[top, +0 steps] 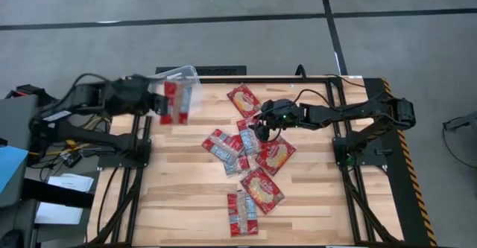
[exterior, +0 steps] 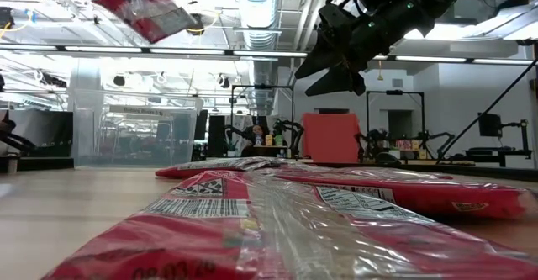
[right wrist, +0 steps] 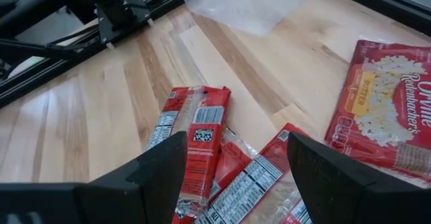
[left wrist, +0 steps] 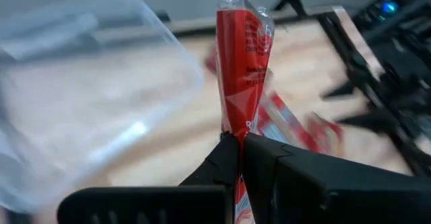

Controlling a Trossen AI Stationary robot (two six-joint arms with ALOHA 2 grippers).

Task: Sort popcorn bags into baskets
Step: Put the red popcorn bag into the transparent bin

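The left gripper (top: 165, 103) has its fingers clamped on a red popcorn bag (top: 174, 101), held above the clear tub (top: 190, 75) at the surface's far-left, long axis running near-far. The right gripper (top: 257, 126) hovers, fingers wide, over the central pile of bags (top: 257, 159).

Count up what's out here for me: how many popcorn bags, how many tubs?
Popcorn bag held up by the left gripper: 1
Popcorn bags lying on the table: about 8, some overlapping
Clear plastic tub: 1
Total: about 10
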